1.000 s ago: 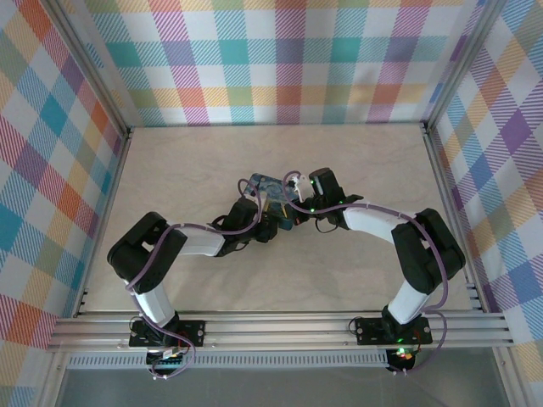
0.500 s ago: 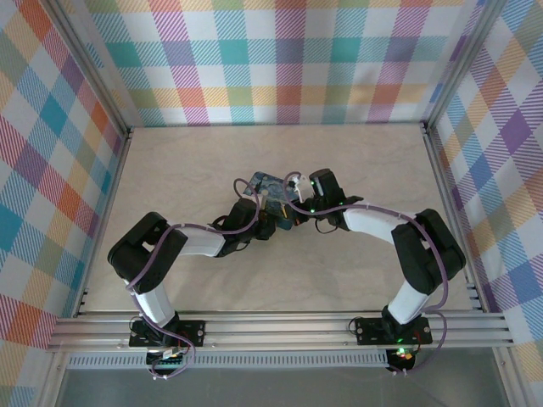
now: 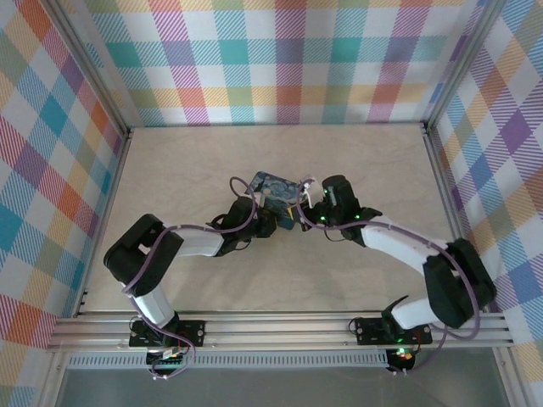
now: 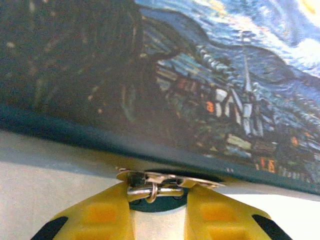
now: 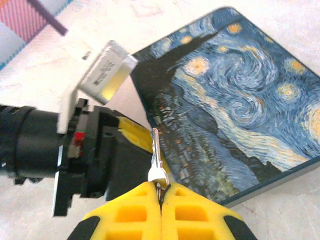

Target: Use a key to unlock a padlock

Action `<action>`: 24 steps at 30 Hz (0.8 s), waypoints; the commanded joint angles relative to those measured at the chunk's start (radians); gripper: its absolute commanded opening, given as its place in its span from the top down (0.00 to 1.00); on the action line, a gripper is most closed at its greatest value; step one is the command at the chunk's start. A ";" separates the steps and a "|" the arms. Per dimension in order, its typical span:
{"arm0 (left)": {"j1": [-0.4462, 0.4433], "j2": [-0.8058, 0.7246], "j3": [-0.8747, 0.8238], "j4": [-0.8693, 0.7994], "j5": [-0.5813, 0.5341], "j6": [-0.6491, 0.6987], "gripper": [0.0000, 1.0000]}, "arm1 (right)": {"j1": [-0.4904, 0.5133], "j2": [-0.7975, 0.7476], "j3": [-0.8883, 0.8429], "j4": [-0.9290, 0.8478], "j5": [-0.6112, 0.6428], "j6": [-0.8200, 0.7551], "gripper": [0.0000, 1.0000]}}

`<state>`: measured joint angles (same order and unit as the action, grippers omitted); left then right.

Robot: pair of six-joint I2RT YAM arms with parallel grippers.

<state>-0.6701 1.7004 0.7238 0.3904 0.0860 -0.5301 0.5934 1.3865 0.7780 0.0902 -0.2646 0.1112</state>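
Since the earlier top view, the right arm's elbow swings outward toward the right rail, and the starry-night tin (image 3: pixel 273 188) sits slightly further from the bases on the table (image 3: pixel 195 170).

Findings:
- Left gripper (image 4: pixel 157 197): jaws are drawn in to a narrow gap that the padlock (image 4: pixel 159 204) fills, so it appears gripped by its dark teal body. Its thin shackle hangs through the hasp (image 4: pixel 170 179) at the tin's near edge.
- Right gripper (image 5: pixel 161 187): jaws are fully closed on the head of the key (image 5: pixel 156 155). The blade points straight out, its tip just beside the left gripper's yellow finger and the tin's corner.
- The keyway cannot be made out in either wrist view.

Recommendations for the insertion:
- Hold the padlock firm so it cannot swing on the hasp.
- Turn its keyway to face the key before any advance.
- Align the blade with the keyway axis first, then feed slowly and straight.
- Keep side load low. A glancing tip may twist the key in the pads or drag the tin across the table.
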 commanded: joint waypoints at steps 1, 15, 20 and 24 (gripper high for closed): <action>-0.009 -0.084 0.043 -0.032 0.068 -0.076 0.85 | 0.049 -0.065 -0.070 0.006 0.029 -0.019 1.00; -0.009 -0.193 0.057 -0.185 0.228 -0.284 0.87 | 0.161 -0.097 -0.246 0.088 0.102 0.048 1.00; -0.009 -0.221 0.059 -0.238 0.228 -0.286 0.88 | 0.161 -0.065 -0.234 0.095 0.099 0.025 1.00; -0.009 -0.232 0.057 -0.252 0.239 -0.292 0.88 | 0.161 -0.022 -0.210 0.107 0.092 0.025 1.00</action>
<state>-0.6701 1.5043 0.7498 0.1467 0.2962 -0.8070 0.7506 1.3384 0.5434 0.1612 -0.1711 0.1474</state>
